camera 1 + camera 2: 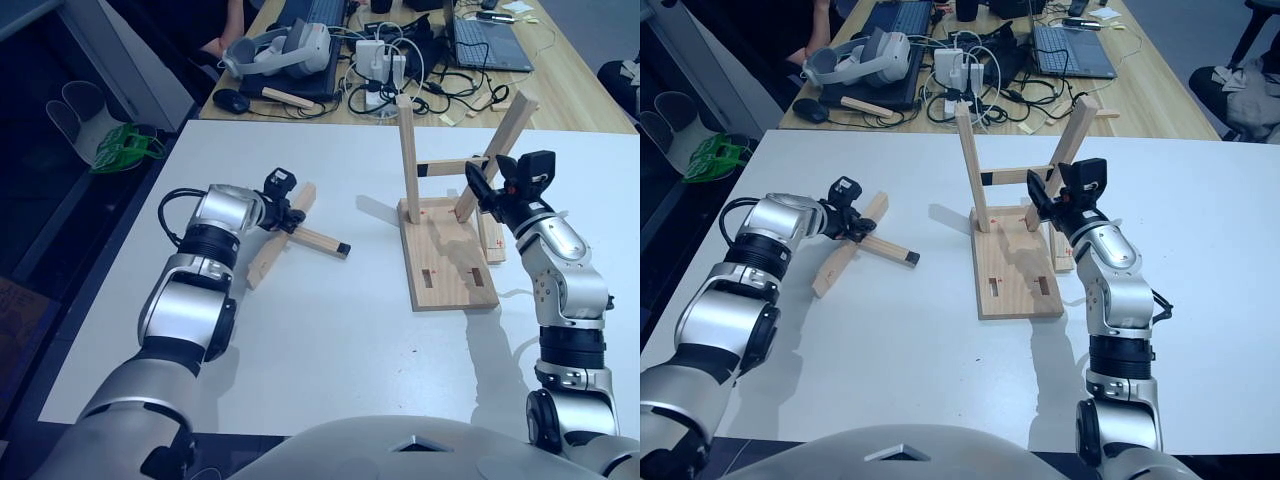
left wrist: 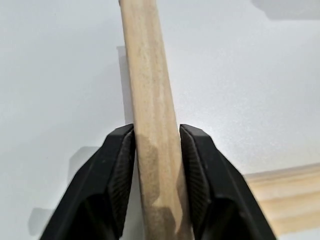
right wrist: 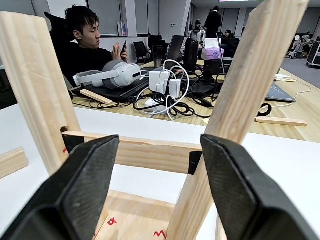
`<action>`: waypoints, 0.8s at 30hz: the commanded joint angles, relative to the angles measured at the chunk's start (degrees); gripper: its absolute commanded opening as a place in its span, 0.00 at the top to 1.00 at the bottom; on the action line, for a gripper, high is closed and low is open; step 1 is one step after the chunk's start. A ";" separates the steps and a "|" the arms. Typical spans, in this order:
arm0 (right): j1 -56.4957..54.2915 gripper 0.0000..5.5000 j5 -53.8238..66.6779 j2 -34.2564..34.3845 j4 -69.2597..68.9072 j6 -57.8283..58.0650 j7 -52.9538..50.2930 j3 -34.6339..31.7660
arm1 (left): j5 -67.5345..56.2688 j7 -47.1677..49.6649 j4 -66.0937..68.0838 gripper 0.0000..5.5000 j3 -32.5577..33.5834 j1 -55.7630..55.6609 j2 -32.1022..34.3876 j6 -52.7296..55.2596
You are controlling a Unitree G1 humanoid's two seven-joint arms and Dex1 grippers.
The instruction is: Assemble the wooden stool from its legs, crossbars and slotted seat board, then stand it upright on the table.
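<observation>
The slotted seat board (image 1: 445, 272) lies flat on the white table. On its far end stand an upright leg (image 1: 408, 150) and a tilted leg (image 1: 497, 148), joined by a crossbar (image 1: 446, 167). My right gripper (image 1: 492, 190) is open beside the tilted leg's lower part; in the right wrist view its black fingers (image 3: 75, 190) spread wide in front of the crossbar (image 3: 150, 155). A loose leg piece (image 1: 272, 250) with its own crossbar (image 1: 320, 241) lies on the table at the left. My left gripper (image 1: 287, 212) is shut on it, and its pads (image 2: 120, 165) clamp the wooden bar (image 2: 150, 100).
Another wooden piece (image 1: 492, 246) lies just right of the seat board. Behind the table, a desk holds a headset (image 1: 280, 50), laptops, a tangle of cables (image 1: 385, 70) and a loose wooden stick (image 1: 288, 97). The table's near half is bare white surface (image 1: 330, 350).
</observation>
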 commanded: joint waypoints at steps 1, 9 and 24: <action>-0.33 0.45 0.60 0.18 -0.40 0.62 -0.30 -0.31 | 2.29 -1.32 2.72 0.81 -1.10 -1.68 -0.11 -1.46; -0.10 0.45 0.91 0.32 -0.72 0.68 -0.83 -0.61 | 1.42 -2.52 4.77 0.81 2.23 -4.68 0.63 -2.21; -4.08 0.48 4.11 -5.47 -5.05 5.89 7.26 1.11 | -17.28 17.24 -33.61 0.81 32.27 0.13 -2.26 3.04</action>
